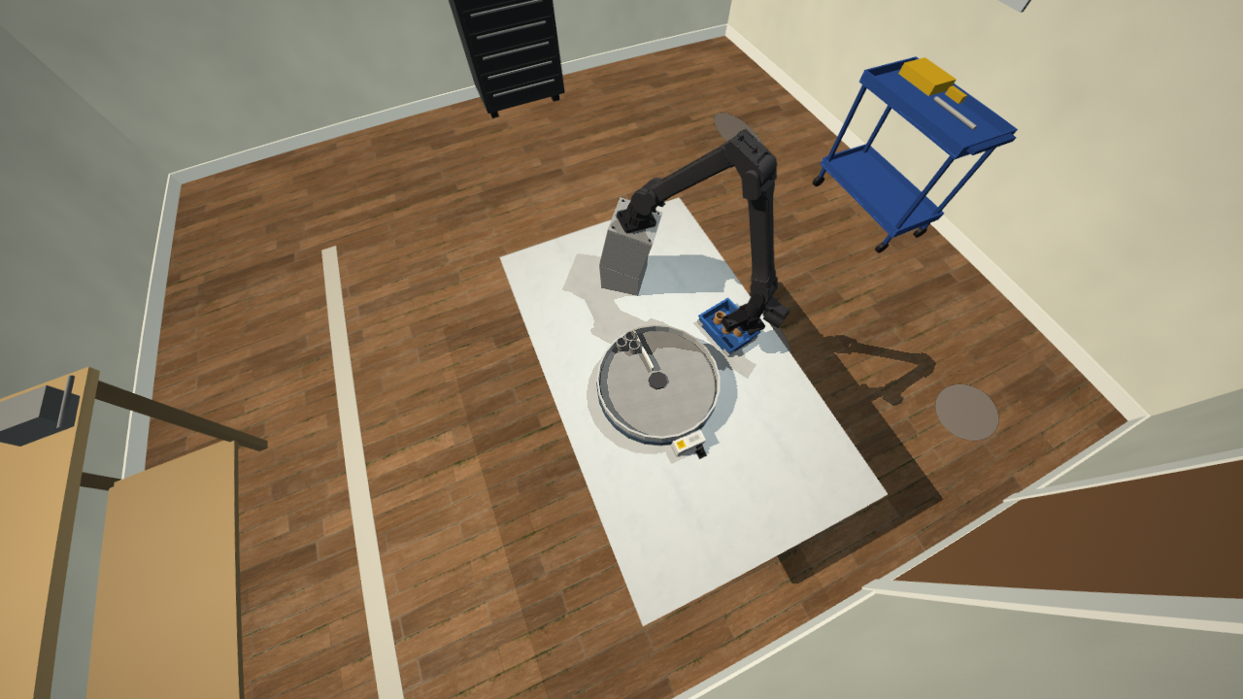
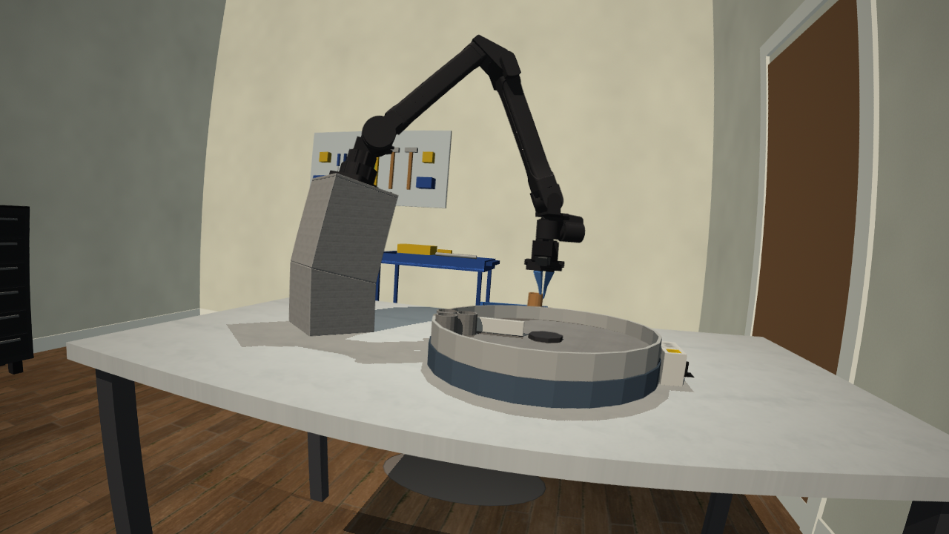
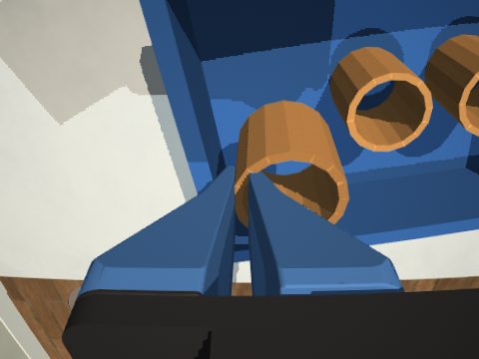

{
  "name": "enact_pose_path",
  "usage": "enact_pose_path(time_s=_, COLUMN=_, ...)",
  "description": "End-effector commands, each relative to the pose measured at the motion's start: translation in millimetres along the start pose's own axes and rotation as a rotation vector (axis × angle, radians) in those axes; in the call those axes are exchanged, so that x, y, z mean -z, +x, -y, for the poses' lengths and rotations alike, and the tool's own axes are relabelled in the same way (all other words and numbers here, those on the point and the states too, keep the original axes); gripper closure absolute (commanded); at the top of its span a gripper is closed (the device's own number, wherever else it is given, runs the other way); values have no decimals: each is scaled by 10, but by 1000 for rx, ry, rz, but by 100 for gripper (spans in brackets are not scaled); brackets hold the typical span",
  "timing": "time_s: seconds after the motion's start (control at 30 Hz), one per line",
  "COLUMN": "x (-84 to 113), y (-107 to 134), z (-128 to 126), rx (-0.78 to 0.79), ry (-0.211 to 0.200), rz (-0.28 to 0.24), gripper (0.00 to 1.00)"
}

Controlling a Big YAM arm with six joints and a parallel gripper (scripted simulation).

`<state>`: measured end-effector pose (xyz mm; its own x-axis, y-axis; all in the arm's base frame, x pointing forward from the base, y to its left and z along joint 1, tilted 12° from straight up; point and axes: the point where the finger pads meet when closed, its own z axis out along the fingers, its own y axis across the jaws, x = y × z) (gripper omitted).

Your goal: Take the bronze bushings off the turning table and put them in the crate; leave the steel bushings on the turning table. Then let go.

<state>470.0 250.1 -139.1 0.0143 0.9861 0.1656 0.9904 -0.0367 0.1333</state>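
From the top, the turning table (image 1: pixel 687 400) (image 2: pixel 543 365) sits on the bench (image 1: pixel 738 504) (image 2: pixel 331 398) (image 3: pixel 75 165). A cluster of steel bushings (image 1: pixel 633 346) (image 2: pixel 468 324) stands inside its rim at about 11 o'clock. The blue crate (image 1: pixel 706 325) (image 3: pixel 269 30) lies just outside the turning table at roughly 2 o'clock, with bronze bushings in it. The claw (image 1: pixel 743 322) (image 2: pixel 543 295) (image 3: pixel 241 180) is over the crate and hides part of it. A control box (image 1: pixel 688 443) (image 2: pixel 673 368) is at 5 o'clock.

From the exterior, the claw points down beyond the turning table, with a bronze bushing (image 2: pixel 534 299) (image 3: pixel 286 132) at its tips. The crate is hidden here.

In the wrist view, the claw is nearly closed, pinching that bushing's wall, one finger inside the ring and the other outside. The held bushing is over the crate; I cannot tell whether it touches the bottom. Two other bronze bushings (image 3: pixel 381 100) are inside at its 2 o'clock, one cut by the frame.
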Motion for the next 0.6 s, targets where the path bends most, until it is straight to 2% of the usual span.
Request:
enact_pose_path(time_s=0.0, x=42, y=54, z=-32, rx=1, ry=-13, rz=-2, gripper=100)
enact_pose_path(time_s=0.1, x=-42, y=45, z=-18, rx=0, ry=-9, rz=0, gripper=100)
enact_pose_path(time_s=0.27, x=-62, y=102, z=-116, rx=1, ry=-27, rz=-10, gripper=100)
enact_pose_path(time_s=0.33, x=-62, y=102, z=-116, rx=1, ry=-27, rz=-10, gripper=100)
enact_pose_path(time_s=0.37, x=7, y=132, z=-179, rx=2, ry=-44, rz=-18, gripper=100)
enact_pose_path(time_s=0.4, x=-75, y=106, z=-131, rx=1, ry=-31, rz=-11, gripper=100)
enact_pose_path(time_s=0.57, x=-176, y=109, z=-108, rx=2, ry=-27, rz=-10, gripper=100)
